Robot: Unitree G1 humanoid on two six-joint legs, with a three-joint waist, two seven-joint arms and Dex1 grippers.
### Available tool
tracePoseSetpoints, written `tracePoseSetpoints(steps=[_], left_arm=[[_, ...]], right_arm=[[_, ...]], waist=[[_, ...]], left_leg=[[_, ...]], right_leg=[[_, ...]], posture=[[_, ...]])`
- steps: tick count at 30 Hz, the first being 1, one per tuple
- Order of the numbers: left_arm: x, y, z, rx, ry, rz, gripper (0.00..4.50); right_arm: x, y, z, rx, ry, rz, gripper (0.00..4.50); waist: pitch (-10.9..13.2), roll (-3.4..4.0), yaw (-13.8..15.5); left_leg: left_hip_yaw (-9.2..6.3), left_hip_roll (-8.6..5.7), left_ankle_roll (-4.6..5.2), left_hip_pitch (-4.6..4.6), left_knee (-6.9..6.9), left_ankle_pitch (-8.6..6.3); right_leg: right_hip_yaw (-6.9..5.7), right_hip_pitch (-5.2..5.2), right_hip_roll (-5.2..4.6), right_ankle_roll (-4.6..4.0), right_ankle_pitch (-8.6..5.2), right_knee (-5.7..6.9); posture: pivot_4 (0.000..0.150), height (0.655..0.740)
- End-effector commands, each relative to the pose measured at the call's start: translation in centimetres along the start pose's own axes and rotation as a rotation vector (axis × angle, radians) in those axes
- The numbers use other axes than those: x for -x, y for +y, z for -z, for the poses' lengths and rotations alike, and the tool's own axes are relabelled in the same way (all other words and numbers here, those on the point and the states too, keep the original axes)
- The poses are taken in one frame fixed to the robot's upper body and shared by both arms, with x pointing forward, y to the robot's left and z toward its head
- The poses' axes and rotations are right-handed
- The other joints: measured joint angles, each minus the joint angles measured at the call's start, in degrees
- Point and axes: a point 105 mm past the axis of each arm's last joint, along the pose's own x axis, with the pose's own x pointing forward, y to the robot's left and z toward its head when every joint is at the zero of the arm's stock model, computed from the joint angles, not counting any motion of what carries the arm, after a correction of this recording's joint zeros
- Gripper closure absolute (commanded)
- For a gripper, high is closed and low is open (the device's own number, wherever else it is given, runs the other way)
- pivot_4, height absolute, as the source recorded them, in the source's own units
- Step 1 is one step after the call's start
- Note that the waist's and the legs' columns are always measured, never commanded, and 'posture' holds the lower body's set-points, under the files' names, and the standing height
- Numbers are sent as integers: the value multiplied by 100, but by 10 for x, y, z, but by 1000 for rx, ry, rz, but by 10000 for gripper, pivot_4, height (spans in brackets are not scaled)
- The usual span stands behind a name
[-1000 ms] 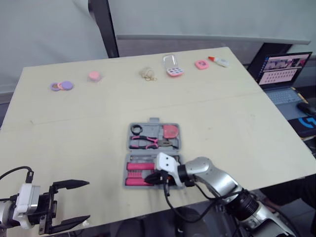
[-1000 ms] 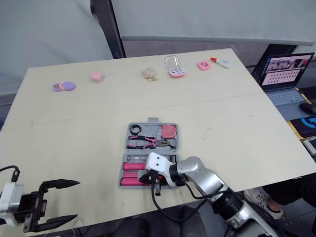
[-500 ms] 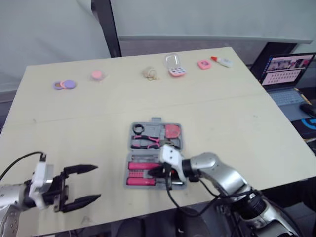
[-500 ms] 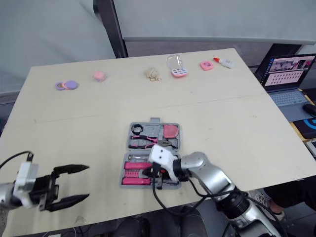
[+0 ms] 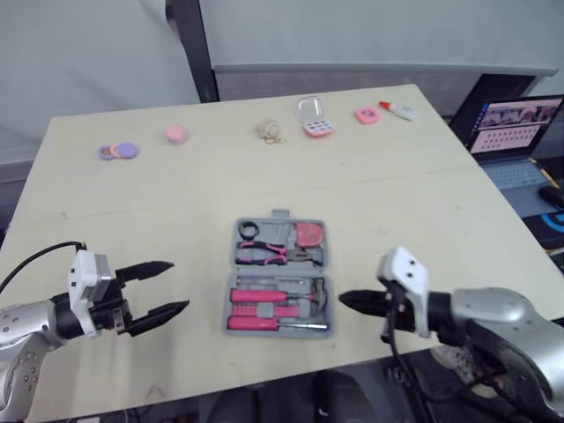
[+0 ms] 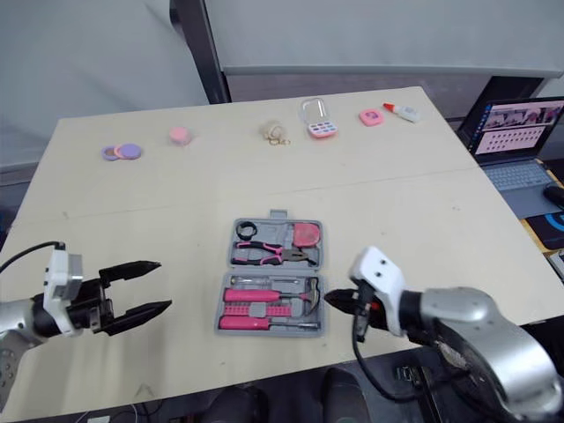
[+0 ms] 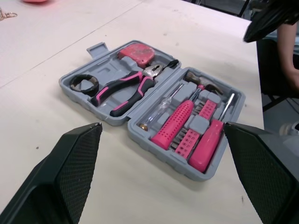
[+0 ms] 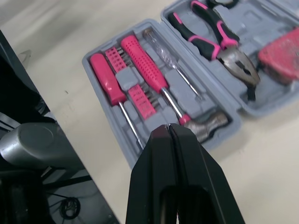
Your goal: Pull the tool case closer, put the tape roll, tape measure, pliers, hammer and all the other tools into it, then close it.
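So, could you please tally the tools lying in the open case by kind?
Tape roll: 1
Pliers: 1
Tape measure: 1
Hammer: 1
Screwdrivers: 2
Bit holder: 1
Total in the tool case: 7

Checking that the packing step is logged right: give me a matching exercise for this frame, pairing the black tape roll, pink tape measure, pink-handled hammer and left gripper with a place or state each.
Things:
1. black tape roll
2. pink tape measure
3. pink-handled hammer
4. left gripper

Places or states:
A. open, left of the grey plastic tool case
B. case's near half
C. case's far half, right end
D. case's far half, left end

Pairs: 1-D, 2-C, 3-B, 4-A.
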Motion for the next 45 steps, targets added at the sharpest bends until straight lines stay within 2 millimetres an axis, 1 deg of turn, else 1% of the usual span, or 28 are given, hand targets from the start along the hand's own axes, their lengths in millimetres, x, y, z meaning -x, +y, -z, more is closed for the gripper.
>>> tracePoseSetpoints(steps=[1, 3, 5, 8, 11, 15, 16, 19, 21, 25, 29, 32, 37, 45], left_arm=[[-4, 10, 16, 68, 99, 8, 0], [-11, 15, 17, 81, 113, 29, 0], [-15, 21, 19, 50, 125, 36, 0], [-24, 31, 25, 59, 138, 36, 8167], [-33, 38, 26, 61, 140, 42, 23642], [-51, 44, 32, 34, 170, 56, 44466], [-54, 45, 33, 23, 175, 59, 44847], [-72, 47, 38, -35, 213, 74, 44847], [-84, 45, 40, -24, 218, 99, 44847], [-101, 46, 45, -80, 247, 109, 44847], [-109, 49, 47, -109, 242, 97, 44847], [-111, 50, 51, -116, 252, 99, 44847], [-115, 48, 55, -118, 243, 97, 44847], [-125, 45, 58, -133, 218, 75, 44847]], right_arm=[[15, -7, 5, -20, -8, 88, 44372], [19, -12, 12, -47, 0, 123, 44372], [22, -15, 18, -66, 8, 149, 44372], [29, -21, 30, -104, 27, 198, 45000], [34, -24, 38, -106, 45, 230, 45000], [35, -36, 45, -109, 43, 279, 45000], [34, -37, 45, -108, 39, 284, 45000], [28, -46, 49, -98, 39, 304, 45000], [24, -53, 54, -81, 57, 311, 45000], [11, -66, 56, -52, 64, 303, 45000], [-5, -75, 56, -21, 80, 280, 45000], [-18, -79, 55, -2, 87, 265, 45000], [-42, -81, 43, 25, 74, 220, 45000], [-68, -88, 32, 67, 77, 175, 45000]], waist=[[0, 0, 26], [0, -1, 45], [0, -3, 62], [-1, -4, 60], [-1, -5, 50], [-2, -6, 34], [-2, -6, 33], [-2, -6, 33], [-2, -7, 42], [-2, -7, 23], [-2, -7, 15], [-2, -7, 10], [-2, -6, 21], [-3, -6, 26]], left_leg=[[8, 0, 0, -1, 1, 0], [14, -2, 0, -1, 2, 0], [17, -3, 0, -2, 6, 0], [19, -3, 0, -2, 7, 0], [23, -4, 0, -1, 7, 0], [25, -4, 0, -1, 9, 1], [26, -4, 0, 3, 9, 1], [27, -4, 0, 2, 11, 1], [26, -5, 0, -1, 14, 1], [26, -6, 1, -2, 19, 1], [25, -4, 1, -3, 18, 1], [25, -4, 1, -3, 19, 1], [22, -4, 1, -7, 28, 1], [12, -6, 1, -11, 43, 1]], right_leg=[[0, 0, 2, 0, 0, 1], [3, 0, 1, 0, 0, 1], [1, 3, 1, 2, 1, 1], [0, 3, 2, 2, 1, 2], [-1, 3, 3, 3, 1, 5], [-2, 3, 4, 3, 2, 6], [-2, 3, 4, 4, 2, 10], [-2, 3, 4, 4, 2, 10], [-3, 3, 4, 5, 2, 9], [-4, 3, 4, 6, 3, 10], [-8, 2, 4, 6, 3, 12], [-13, 2, 4, 6, 3, 11], [-14, 2, 1, 7, 4, 12], [-23, 4, -3, 7, 4, 26]], posture=[[1500, 7400], [1500, 7400], [1500, 7400], [1500, 7400], [1500, 7400], [1500, 7400], [1500, 7400], [1500, 7400], [1500, 7400], [1500, 7400], [1500, 7400], [1500, 7400], [1500, 7400], [1500, 7400]])
